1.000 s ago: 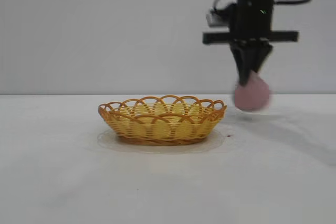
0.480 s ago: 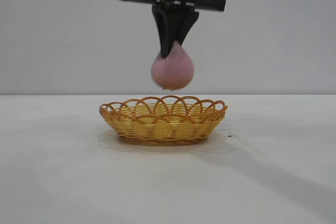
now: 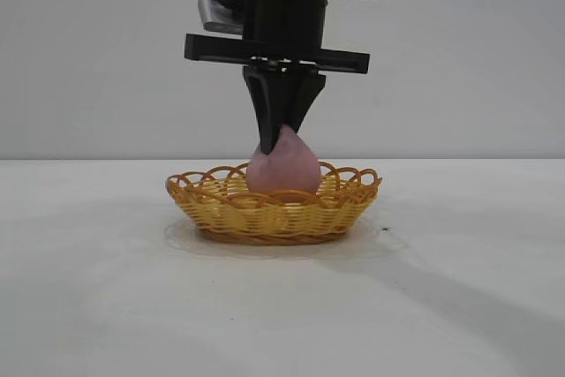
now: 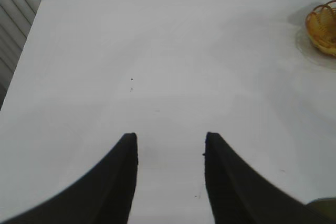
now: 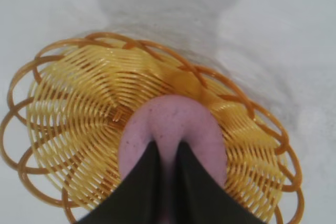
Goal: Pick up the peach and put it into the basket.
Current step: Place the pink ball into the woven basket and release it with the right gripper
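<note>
The pinkish-mauve peach (image 3: 282, 169) is inside the yellow wicker basket (image 3: 212, 205), its lower half hidden behind the looped rim. My right gripper (image 3: 281, 140) hangs straight down over the basket and is shut on the peach's pointed tip. In the right wrist view the two dark fingers (image 5: 147, 177) pinch the top of the peach (image 5: 173, 124) over the middle of the basket (image 5: 79, 108). My left gripper (image 4: 169, 141) is open and empty above bare table, far from the basket (image 4: 323, 27), whose edge shows at the side of the left wrist view.
The white table (image 3: 106, 306) stretches all round the basket, with a plain grey wall behind. A small dark speck (image 3: 384, 229) lies on the table just right of the basket.
My right gripper carried the peach leftward from right of the basket to over it, then lowered it into the basket. The left arm is not shown earlier.
</note>
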Controlling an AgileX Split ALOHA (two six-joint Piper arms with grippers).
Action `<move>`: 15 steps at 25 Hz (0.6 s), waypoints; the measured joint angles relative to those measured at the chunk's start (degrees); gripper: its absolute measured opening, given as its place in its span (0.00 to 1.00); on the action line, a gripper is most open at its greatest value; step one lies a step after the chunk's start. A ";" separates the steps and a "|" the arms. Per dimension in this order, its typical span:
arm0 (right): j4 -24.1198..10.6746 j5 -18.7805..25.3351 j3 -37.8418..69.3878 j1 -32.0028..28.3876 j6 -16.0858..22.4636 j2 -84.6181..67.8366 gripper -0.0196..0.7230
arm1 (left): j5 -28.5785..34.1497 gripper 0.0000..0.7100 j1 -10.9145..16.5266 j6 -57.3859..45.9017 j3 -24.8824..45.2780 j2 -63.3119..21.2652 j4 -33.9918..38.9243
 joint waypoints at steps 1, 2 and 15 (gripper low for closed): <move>0.29 0.24 0.00 0.00 0.00 0.00 0.25 | 0.00 0.40 0.00 0.00 0.00 0.00 0.00; 0.26 0.52 0.00 0.00 0.00 0.00 0.31 | 0.00 0.40 0.00 0.00 0.00 0.00 0.00; -5.81 1.01 0.00 -1.92 1.76 -3.96 0.64 | 0.00 0.40 0.00 0.00 0.00 0.00 0.00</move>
